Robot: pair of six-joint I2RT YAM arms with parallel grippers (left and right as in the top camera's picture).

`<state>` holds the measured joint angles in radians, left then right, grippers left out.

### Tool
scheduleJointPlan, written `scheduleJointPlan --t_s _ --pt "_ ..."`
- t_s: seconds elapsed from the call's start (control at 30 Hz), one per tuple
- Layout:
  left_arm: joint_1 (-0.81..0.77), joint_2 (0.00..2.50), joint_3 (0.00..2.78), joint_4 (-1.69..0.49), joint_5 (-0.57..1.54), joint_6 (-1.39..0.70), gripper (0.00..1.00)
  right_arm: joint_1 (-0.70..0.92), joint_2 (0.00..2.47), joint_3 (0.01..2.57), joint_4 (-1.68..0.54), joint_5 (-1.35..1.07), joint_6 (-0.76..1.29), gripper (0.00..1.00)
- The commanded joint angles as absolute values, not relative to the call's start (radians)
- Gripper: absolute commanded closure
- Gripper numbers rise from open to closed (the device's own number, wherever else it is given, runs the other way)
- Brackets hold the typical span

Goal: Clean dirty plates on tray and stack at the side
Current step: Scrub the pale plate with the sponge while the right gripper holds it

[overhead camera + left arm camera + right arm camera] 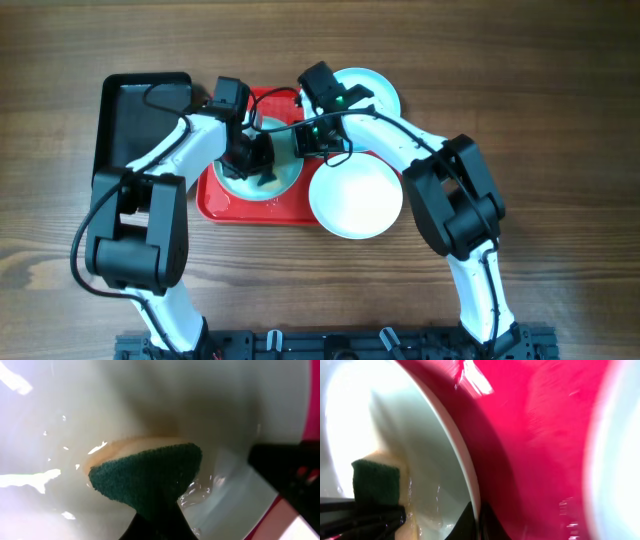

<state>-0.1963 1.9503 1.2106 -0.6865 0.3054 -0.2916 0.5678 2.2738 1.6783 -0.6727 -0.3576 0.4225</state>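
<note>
Mint-white round plate with aqua rim [286,174] sits on the left half of the flat red plastic tray [228,211], mid wooden desk [560,90]. Left gripper [257,165] is straight over it, jaws clamped on a yellow sponge with green scrub face [150,477]. The yellow side is pressed onto the wet-looking floor of the plate.

Right gripper [313,138] comes in from the far right and looks pinched on this plate's right rim. In the right wrist view the rim runs in between its dark fingers. I read that as the steadying hold.

Key relation: the plate surface lies directly under the left gripper with the sponge touching. The next stroke is probably a sideways wipe inside the well, kept clear of the right gripper's fingers at the rim. Left arm is the working one, no reach needed. The plate is round, so there's no long axis to line up.

Two more plates lie to the right. One [356,198] is near, overlapping the tray's right edge. The other [372,88] is far, overlapping the tray's far right corner. They're apart, not stacked.

Black rectangular bin [140,110] is left of the tray, just beside or touching; can't tell.
</note>
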Motion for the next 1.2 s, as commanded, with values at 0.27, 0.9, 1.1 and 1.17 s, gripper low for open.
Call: scheduleJointPlan --t_s 0.27,0.9,1.1,1.17 --pt "-0.114 2.072 1.247 -0.549 0.233 -0.292 0.96 0.586 2.299 1.686 -0.682 -0.375 0.421 0.96" --pt "-0.200 2.078 1.301 -0.493 0.429 -0.234 0.96 0.586 2.300 1.686 -0.677 -0.375 0.422 0.96" --pt "-0.176 2.078 1.301 -0.592 0.413 -0.137 0.96 0.586 2.300 1.686 -0.677 -0.375 0.422 0.96" --pt "-0.170 2.078 1.302 -0.653 0.419 -0.045 0.96 0.586 2.300 1.686 -0.677 -0.375 0.422 0.96"
